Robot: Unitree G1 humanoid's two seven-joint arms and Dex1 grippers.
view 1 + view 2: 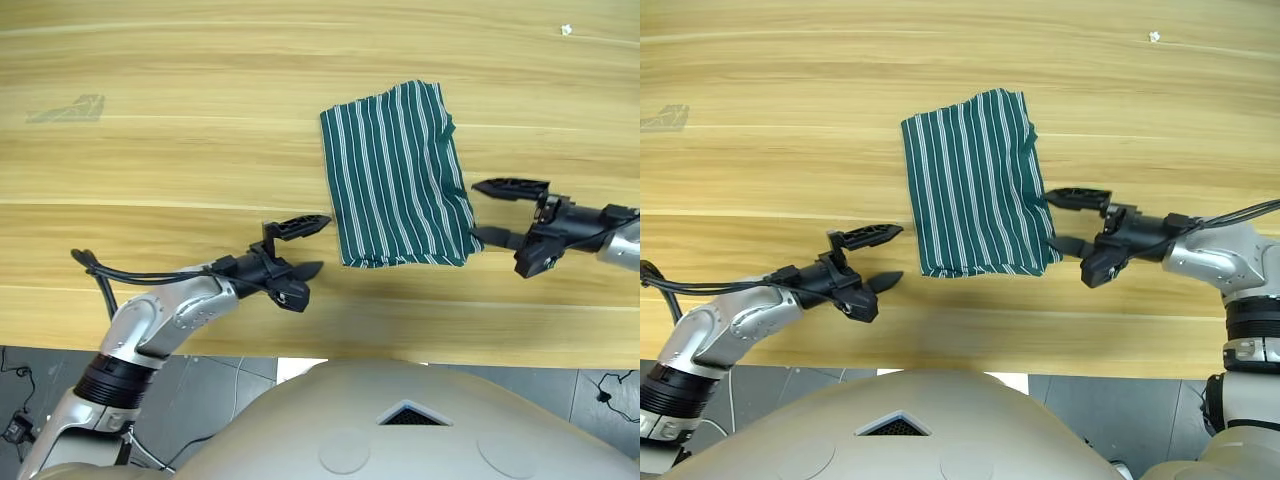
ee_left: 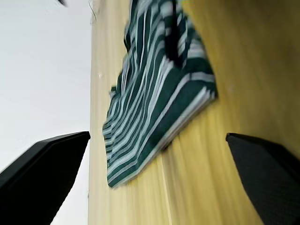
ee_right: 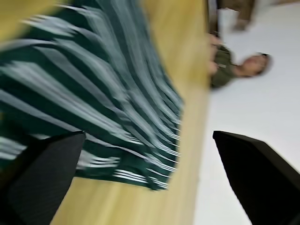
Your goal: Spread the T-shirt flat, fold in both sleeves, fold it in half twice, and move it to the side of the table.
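Note:
The green T-shirt (image 1: 400,177) with thin white stripes lies folded into a compact rectangle on the wooden table (image 1: 160,160), a little right of centre. My left gripper (image 1: 308,247) stands open just off the shirt's near left corner, apart from the cloth. My right gripper (image 1: 488,211) is open at the shirt's near right corner, its lower finger (image 1: 496,237) hovering above the fabric edge. In the left wrist view the folded T-shirt (image 2: 154,103) lies ahead between the spread fingers. The right wrist view has the T-shirt (image 3: 84,108) very close.
The table's front edge (image 1: 330,358) runs just behind both arms. A small white scrap (image 1: 566,30) lies at the far right, and a faint grey mark (image 1: 70,108) at the far left. Bare wood stretches left of and beyond the shirt.

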